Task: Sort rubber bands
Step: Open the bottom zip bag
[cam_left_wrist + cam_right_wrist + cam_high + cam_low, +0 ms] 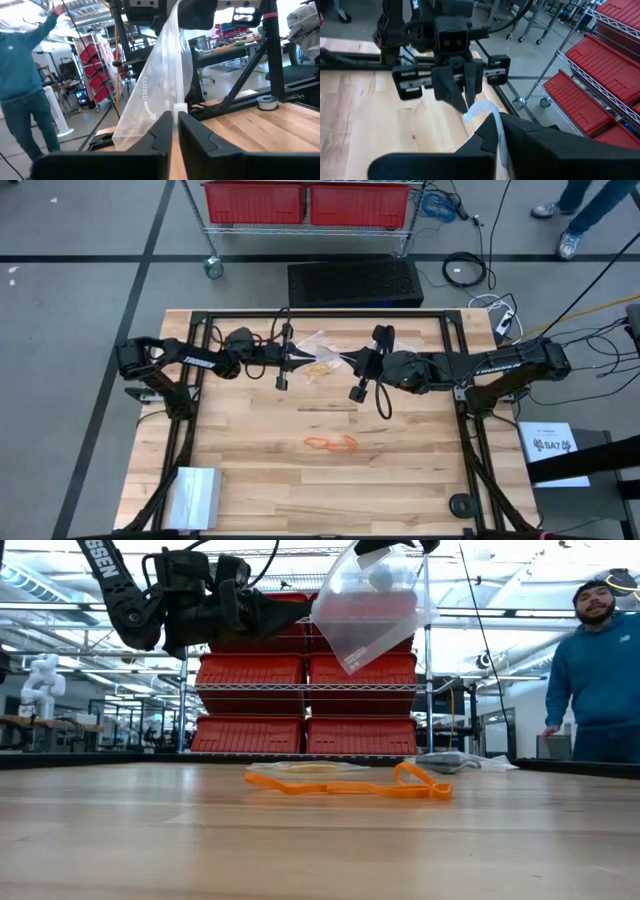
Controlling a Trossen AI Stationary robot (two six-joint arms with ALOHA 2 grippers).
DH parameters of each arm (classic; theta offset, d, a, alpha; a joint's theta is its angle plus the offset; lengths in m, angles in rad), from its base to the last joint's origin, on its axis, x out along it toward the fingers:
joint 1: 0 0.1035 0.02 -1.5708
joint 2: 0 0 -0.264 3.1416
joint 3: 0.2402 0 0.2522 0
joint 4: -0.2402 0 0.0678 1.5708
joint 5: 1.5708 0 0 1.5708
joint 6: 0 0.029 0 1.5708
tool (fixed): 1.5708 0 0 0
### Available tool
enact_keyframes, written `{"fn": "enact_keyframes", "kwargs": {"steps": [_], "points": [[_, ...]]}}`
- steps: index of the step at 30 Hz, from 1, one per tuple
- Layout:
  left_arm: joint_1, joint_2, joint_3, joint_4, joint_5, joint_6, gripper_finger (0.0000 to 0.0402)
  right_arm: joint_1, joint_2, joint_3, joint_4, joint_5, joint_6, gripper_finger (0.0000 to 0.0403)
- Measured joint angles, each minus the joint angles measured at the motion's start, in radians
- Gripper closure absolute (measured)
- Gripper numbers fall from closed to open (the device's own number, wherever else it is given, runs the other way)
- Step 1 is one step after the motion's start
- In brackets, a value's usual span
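Observation:
A clear plastic zip bag point(322, 345) hangs in the air between my two grippers, over the far middle of the table; in the low view the bag point(375, 605) hangs tilted. My left gripper point(298, 360) comes from the left and is shut on it. My right gripper point(346, 358) comes from the right and is also shut on it. Orange rubber bands point(332, 443) lie loose on the wood nearer the front, also seen low point(350, 783). Yellowish bands point(318, 370) lie under the bag. My left gripper point(175, 132) pinches the bag at its zip edge, by the white slider point(180, 108), between its two fingers. It comes in about level from the table's left. The bag stands up beyond the fingers, clear of the table. My right gripper point(497, 135) pinches the bag's zip edge point(495, 120) between its two fingers, coming from the table's right and slanting slightly down. The white end of that edge point(472, 114) reaches across to the left gripper's fingers point(465, 92). The bag is lifted clear.
Flat clear bags point(455, 760) lie at the table's far side. A pale box point(195, 495) sits at the near left corner, a small black disc point(461, 504) at the near right. Red bins on a wire shelf point(305, 200) stand behind. A person point(600, 670) stands beyond the table.

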Motion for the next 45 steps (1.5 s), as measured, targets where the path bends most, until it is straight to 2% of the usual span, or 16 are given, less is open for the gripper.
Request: {"fn": "enact_keyframes", "kwargs": {"steps": [7,11,17,27,37,45], "points": [[0.002,0.0,0.0,0.022,-0.005,0.003,0.0296,0.0,-0.002,0.0,0.039,0.0,0.036,0.0403],[0.034,0.0,0.0,0.018,-0.054,0.004,0.0259,0.0,-0.011,0.0,0.05,0.001,0.058,0.0403],[0.062,0.0,0.0,0.015,-0.061,0.003,0.0226,-0.002,-0.024,0.0,0.07,0.004,0.06,0.0403],[0.038,0.0,0.0,0.025,-0.091,0.008,0.0221,-0.007,-0.026,0.0,0.075,-0.003,0.06,0.0403],[0.034,-0.001,0.0,0.188,-0.1,0.002,0.0221,-0.007,-0.026,0.0,0.067,-0.004,0.06,0.0403],[0.035,-0.001,0.0,0.183,-0.091,0.007,0.0233,-0.007,-0.026,0.0,0.058,-0.004,0.056,0.0403]]}}
